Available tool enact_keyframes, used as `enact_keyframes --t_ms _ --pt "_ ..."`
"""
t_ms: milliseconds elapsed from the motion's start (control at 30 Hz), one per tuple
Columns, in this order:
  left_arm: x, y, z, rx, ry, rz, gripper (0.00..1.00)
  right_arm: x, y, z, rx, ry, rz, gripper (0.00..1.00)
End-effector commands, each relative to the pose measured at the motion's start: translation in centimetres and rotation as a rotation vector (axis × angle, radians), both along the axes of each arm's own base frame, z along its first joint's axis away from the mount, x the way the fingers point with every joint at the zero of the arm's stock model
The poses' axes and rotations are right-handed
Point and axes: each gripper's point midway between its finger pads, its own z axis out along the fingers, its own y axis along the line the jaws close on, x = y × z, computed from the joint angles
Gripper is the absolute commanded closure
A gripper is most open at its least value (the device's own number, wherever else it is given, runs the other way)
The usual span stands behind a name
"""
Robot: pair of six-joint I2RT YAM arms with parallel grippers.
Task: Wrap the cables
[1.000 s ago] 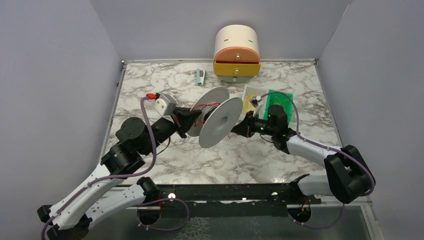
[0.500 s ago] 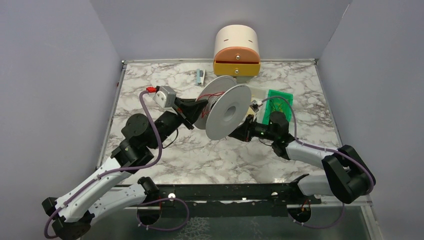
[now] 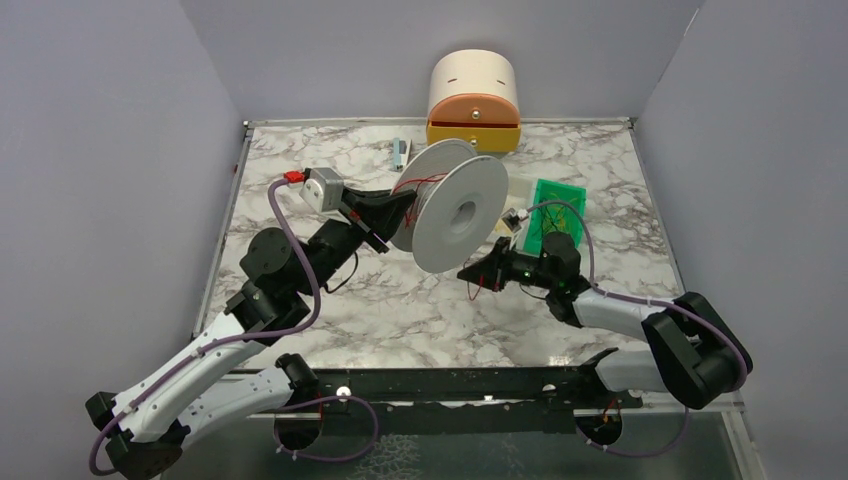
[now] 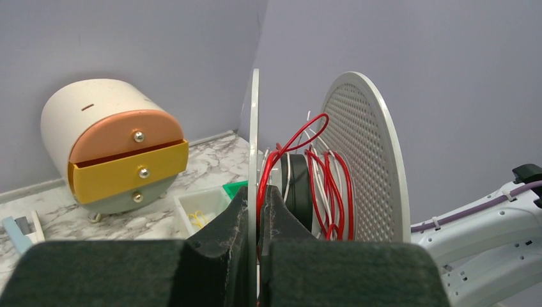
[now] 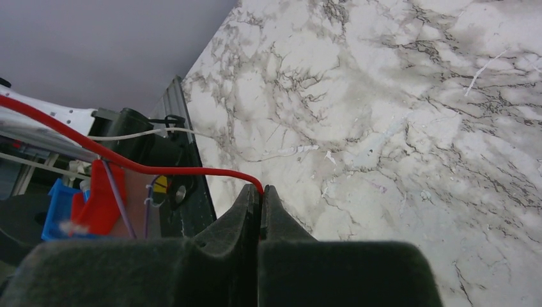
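Two grips, both tight.
The left fingers (image 4: 243, 208) clamp the white spool (image 4: 364, 160) by its flange; the right fingers (image 5: 250, 201) pinch a red cable (image 5: 160, 169) above the marble surface (image 5: 383, 128).

Cream drawer unit (image 3: 473, 100) at the far edge of the marble table (image 3: 620, 160), yellow drawer (image 3: 474, 136) jutting out slightly. Just left of it, a small blue-and-white item (image 3: 401, 153). In front, a clear tray (image 4: 198, 211), and right of that a green tray (image 3: 556, 205).
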Motion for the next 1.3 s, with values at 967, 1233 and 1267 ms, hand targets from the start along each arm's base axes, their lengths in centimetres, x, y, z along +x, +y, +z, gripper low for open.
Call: enact_keyframes --t_ms 967,1233,1267 --pt "0.1 3.3 6.5 -0.223 -0.103 0.113 1.0 -5.6 0.1 -2.2 -0.005 0.05 0.046 0.9" --pt "0.3 3.7 6.6 -0.223 -0.107 0.136 1.0 -6.4 -0.1 -2.3 -0.006 0.058 0.058 0.88" --pt "0.3 3.7 6.6 -0.222 -0.108 0.138 1.0 -6.5 -0.1 -2.4 -0.008 0.061 0.056 0.87"
